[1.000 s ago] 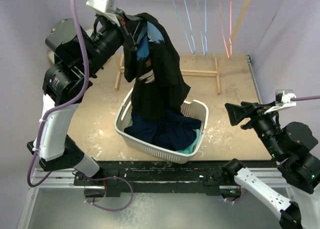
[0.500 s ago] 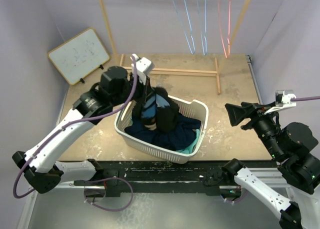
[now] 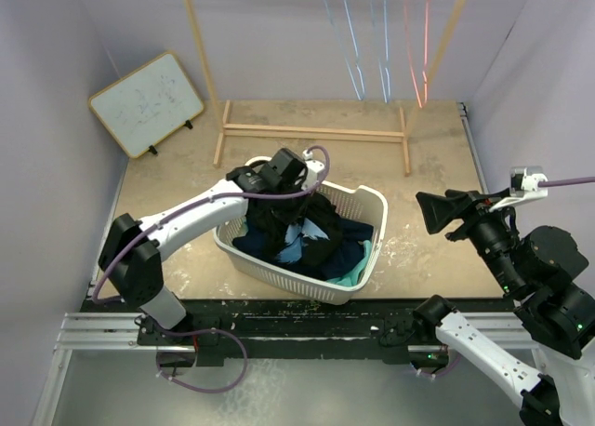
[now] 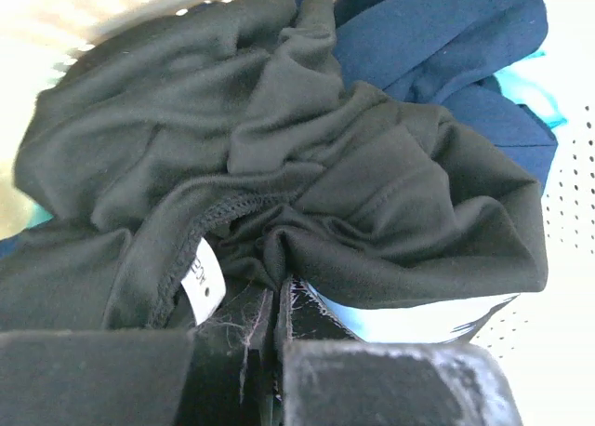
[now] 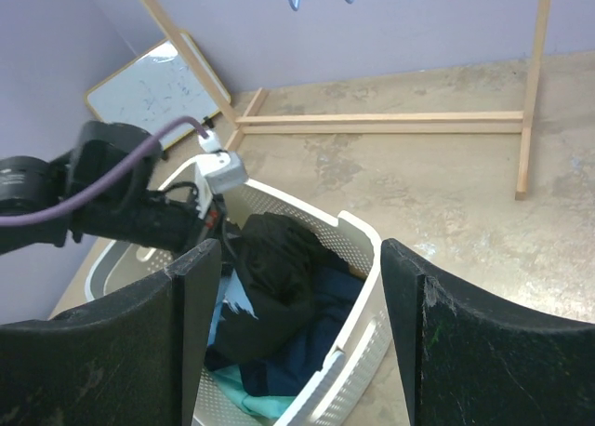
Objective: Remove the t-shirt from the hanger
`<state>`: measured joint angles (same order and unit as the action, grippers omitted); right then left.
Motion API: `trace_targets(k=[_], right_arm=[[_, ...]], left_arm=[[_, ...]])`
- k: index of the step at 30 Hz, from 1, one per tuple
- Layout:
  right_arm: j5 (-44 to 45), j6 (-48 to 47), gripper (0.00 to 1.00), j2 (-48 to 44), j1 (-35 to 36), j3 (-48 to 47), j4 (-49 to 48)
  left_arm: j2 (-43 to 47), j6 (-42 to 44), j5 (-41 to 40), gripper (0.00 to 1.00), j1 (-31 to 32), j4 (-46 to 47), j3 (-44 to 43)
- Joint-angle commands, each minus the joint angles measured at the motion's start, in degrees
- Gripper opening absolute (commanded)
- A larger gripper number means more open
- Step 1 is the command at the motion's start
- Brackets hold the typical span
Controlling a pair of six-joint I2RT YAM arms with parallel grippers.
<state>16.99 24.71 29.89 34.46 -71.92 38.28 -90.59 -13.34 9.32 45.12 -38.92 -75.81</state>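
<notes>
The black t-shirt (image 3: 299, 223) with a light blue print lies bunched in the white laundry basket (image 3: 374, 199). My left gripper (image 3: 297, 195) is down in the basket, shut on a fold of the shirt near its collar label (image 4: 206, 282); the pinch shows in the left wrist view (image 4: 277, 291). No hanger shows in the shirt. My right gripper (image 3: 433, 212) is open and empty, held in the air to the right of the basket. Its view (image 5: 299, 251) looks down on the shirt (image 5: 279, 272) and the basket (image 5: 361, 232).
Navy cloth (image 3: 351, 232) and teal cloth (image 3: 361, 266) also lie in the basket. A wooden rack (image 3: 316, 130) at the back holds two blue hangers (image 3: 355, 45) and a red hanger (image 3: 420, 49). A whiteboard (image 3: 149, 100) leans at the back left.
My left arm has come down from high above the table into the basket. The black t-shirt, which hung from the gripper, is now heaped in the basket. The right arm has not moved.
</notes>
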Motion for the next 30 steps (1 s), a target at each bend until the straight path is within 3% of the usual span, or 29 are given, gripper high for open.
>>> trace_targets(k=[1, 5, 6, 8, 10, 12, 13, 21, 24, 27, 28, 30], right_arm=[[-0.15, 1.13, 0.71, 0.65, 0.16, -0.60, -2.85], [-0.12, 1.12, 0.71, 1.02, 0.09, -1.18, -2.38], [-0.10, 1.12, 0.71, 1.07, 0.15, -1.27, -2.29], [-0.07, 1.13, 0.71, 1.05, 0.08, -1.16, -2.51], [-0.18, 1.16, 0.71, 1.11, 0.13, -0.87, -2.74], [-0.45, 1.30, 0.71, 1.05, 0.13, -0.50, -3.00], [-0.54, 1.46, 0.71, 1.05, 0.12, -0.38, -3.08], [-0.95, 1.96, 0.74, 1.58, 0.08, 0.57, -2.40], [-3.55, 3.10, 0.78, 2.48, 0.08, 1.83, -0.61], [-2.96, 3.09, 0.84, 5.14, 0.12, 3.49, 0.70], [-2.57, 2.87, 0.84, 6.71, 0.11, 3.94, 1.32], [-0.50, 3.07, 0.86, 9.77, 0.07, 4.46, 2.39]], left_arm=[[-3.81, 0.00, -2.81, 0.00, 3.09, -1.00, -0.67], [-3.40, -1.37, -4.30, 0.00, 4.25, 1.05, 2.78], [-3.56, -1.72, -5.19, 0.05, 4.35, 0.76, 3.38], [-3.73, -1.97, -7.07, 0.24, 4.53, -0.80, 3.60], [-2.35, -2.09, -9.25, 0.64, 4.53, -1.70, 3.25], [0.70, -1.54, -9.23, 0.93, 4.53, -0.87, 2.78], [2.74, -1.18, -8.83, 1.00, 4.53, -0.13, 2.40], [20.88, 0.03, -8.95, 0.99, 4.53, 4.32, -2.50], [28.19, 0.07, -15.83, 0.99, 4.49, 5.10, -2.61], [32.58, -0.59, -31.43, 0.99, 3.73, 2.88, -2.20], [32.80, -0.47, -33.47, 0.99, 2.05, 0.76, -2.42], [31.86, 0.39, -29.14, 0.99, -4.86, -1.64, -2.89]])
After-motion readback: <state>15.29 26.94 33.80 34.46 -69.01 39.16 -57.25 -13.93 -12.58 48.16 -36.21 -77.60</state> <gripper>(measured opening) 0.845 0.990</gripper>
